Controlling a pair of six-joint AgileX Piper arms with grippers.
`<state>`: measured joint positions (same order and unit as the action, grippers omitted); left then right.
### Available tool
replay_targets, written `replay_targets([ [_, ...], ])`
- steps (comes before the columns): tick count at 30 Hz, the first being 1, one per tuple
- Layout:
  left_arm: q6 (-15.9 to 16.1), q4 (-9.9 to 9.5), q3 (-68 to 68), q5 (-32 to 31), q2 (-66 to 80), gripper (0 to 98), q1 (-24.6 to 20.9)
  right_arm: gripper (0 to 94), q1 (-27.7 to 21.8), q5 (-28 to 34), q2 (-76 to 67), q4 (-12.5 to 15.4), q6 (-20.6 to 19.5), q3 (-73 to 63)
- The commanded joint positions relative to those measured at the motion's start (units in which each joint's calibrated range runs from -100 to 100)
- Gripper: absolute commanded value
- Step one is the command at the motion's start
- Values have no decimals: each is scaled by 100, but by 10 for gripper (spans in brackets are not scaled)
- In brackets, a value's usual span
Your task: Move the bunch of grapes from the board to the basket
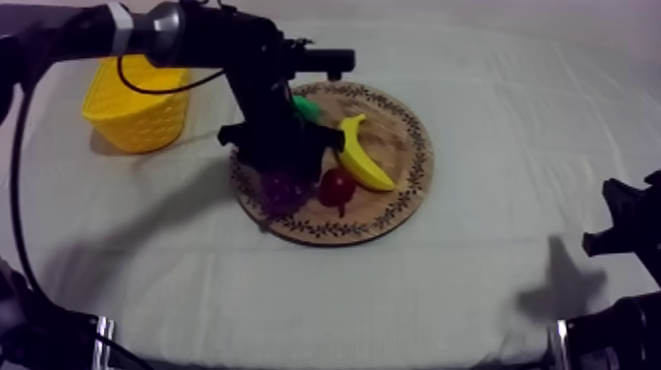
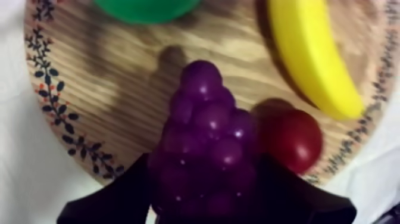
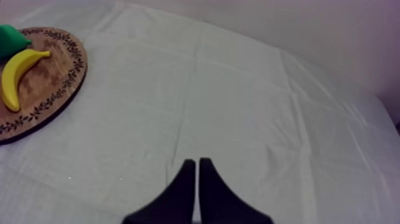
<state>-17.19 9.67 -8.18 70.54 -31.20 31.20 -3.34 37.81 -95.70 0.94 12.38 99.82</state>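
The purple bunch of grapes (image 2: 205, 149) is held just above the round wooden board (image 2: 101, 89), at its near-left rim. My left gripper (image 2: 205, 196) is down over the bunch, its black fingers (image 2: 119, 199) pressed against both sides, so it is shut on the grapes. In the top view the left arm reaches in from the upper left and covers most of the grapes (image 1: 283, 194). The yellow basket (image 1: 138, 103) stands at the far left of the table. My right gripper (image 3: 197, 162) hangs shut over bare cloth, and shows low at the right edge (image 1: 620, 231).
On the board lie a banana (image 1: 362, 153), a small red fruit (image 1: 337, 185) right beside the grapes, and a green pear (image 1: 305, 106) behind the arm. Bare cloth lies between the board and the basket.
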Motion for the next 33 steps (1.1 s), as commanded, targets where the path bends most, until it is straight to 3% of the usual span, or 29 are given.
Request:
replay_targets([
  [1,-61,-50,-29,72,370,451,23,3,-2,1,3,2,0,-4],
  [9,-263,-266,-285,434,1727,452,119,3,-2,1,3,2,0,-4],
  [18,-174,-354,-1080,675,3154,455,-152,3,-2,1,3,2,0,-4],
  [24,53,-391,-1690,863,3950,456,-684,3,-2,1,3,2,0,-4],
  [33,671,-422,-2469,1051,4797,457,-1886,3,-2,1,3,2,0,-4],
])
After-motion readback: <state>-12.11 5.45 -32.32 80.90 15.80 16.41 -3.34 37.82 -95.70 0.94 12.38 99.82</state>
